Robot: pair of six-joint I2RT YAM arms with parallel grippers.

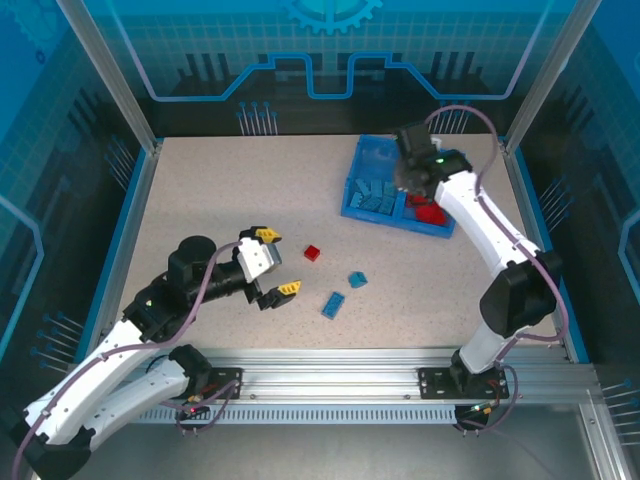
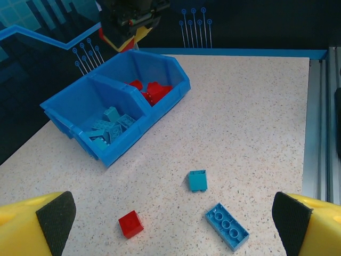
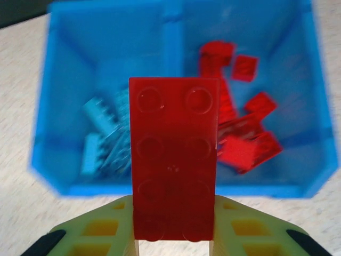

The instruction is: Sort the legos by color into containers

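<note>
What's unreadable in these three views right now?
- Top view: right gripper and its arm cover part of the tray's red side; count there hidden.
- Right wrist: tray contents blurred; held red brick hides the grip contact.
- Left wrist: right gripper cut by the top edge; jaws unreadable there.

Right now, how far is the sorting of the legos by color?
Mostly done: the tray holds light blue bricks in one compartment, red bricks in the other. In hand: the right gripper holds a red brick above it. To do: a small red brick, a small blue brick and a long blue brick on the table, near the open left gripper.
</note>
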